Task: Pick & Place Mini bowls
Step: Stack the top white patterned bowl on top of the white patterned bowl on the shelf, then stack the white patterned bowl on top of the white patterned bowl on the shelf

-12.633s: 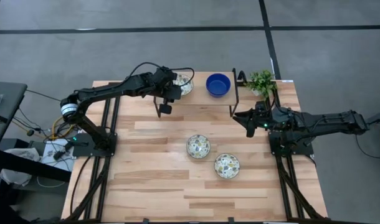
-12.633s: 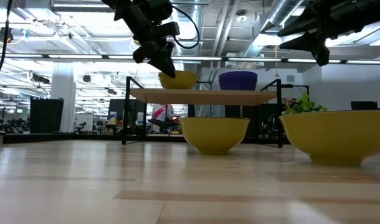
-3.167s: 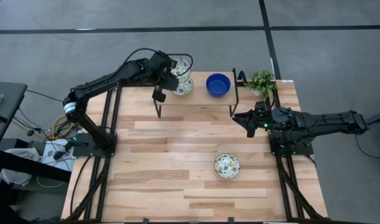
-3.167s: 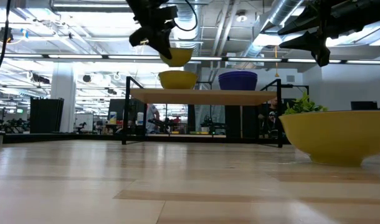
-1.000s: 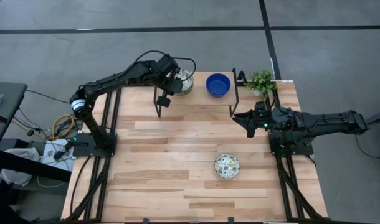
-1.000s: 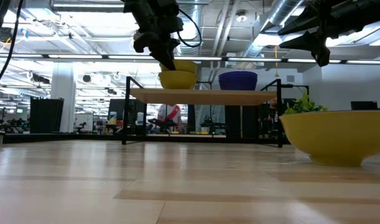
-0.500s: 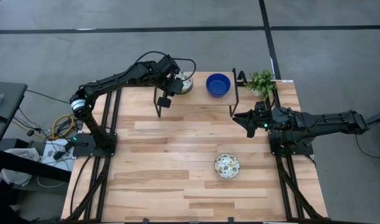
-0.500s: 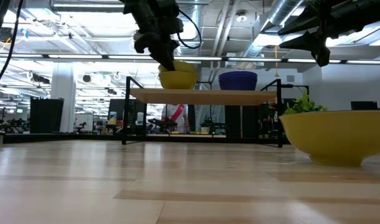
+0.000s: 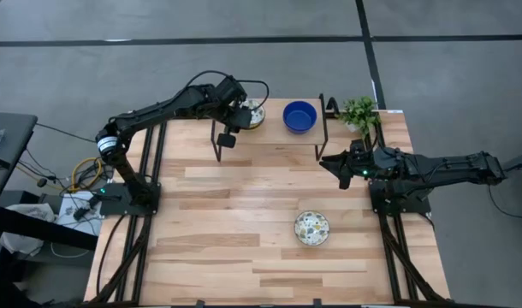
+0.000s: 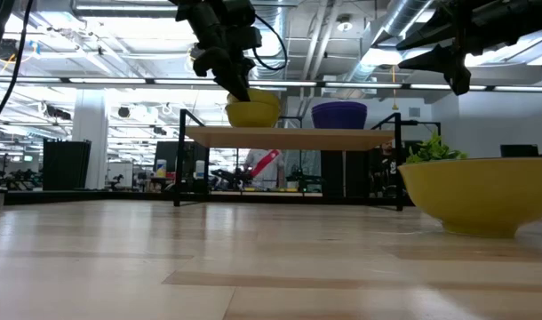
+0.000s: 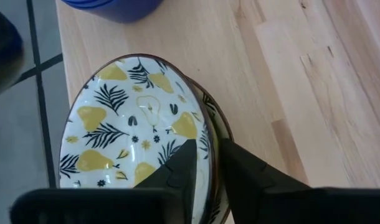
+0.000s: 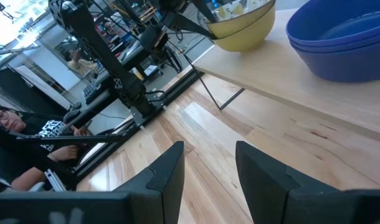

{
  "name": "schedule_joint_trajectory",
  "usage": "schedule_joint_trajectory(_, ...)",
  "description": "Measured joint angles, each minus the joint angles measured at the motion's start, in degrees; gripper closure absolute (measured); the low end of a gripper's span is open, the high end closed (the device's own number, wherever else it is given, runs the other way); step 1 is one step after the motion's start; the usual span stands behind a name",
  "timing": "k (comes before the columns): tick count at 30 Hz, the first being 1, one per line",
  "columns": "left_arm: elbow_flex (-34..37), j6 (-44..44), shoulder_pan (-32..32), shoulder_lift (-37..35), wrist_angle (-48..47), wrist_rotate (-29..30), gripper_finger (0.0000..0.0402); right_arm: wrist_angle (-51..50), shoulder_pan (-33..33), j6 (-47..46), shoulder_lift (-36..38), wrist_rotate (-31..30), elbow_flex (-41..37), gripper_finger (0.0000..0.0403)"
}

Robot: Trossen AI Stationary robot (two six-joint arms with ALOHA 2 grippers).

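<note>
Left gripper (image 9: 241, 115) is pinching the rim of a white pear-patterned mini bowl (image 11: 137, 146), nesting it on another atop the raised wooden shelf (image 9: 269, 133), far left. Stacked glossy blue bowls (image 9: 299, 116) are sitting alongside. Right gripper (image 9: 329, 161) is hovering with fingers spread, right side.

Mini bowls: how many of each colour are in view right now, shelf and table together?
Patterned: 3, with the top patterned bowl nested in a lower patterned bowl on the shelf, the left gripper on the top one's rim, plus a third patterned bowl on the table.
Blue: 2, the blue bowls stacked on the shelf.
Total: 5
</note>
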State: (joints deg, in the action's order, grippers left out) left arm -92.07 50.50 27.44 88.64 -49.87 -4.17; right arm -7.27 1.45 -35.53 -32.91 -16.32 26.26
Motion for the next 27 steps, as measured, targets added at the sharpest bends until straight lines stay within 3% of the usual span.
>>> schedule_joint_trajectory(27, -0.7, 0.1, -0.1, -5.2, 3.3, 1.6, 0.0320, 0.0, -0.1, 0.1, 0.0, 0.0, 0.0, 0.0268)
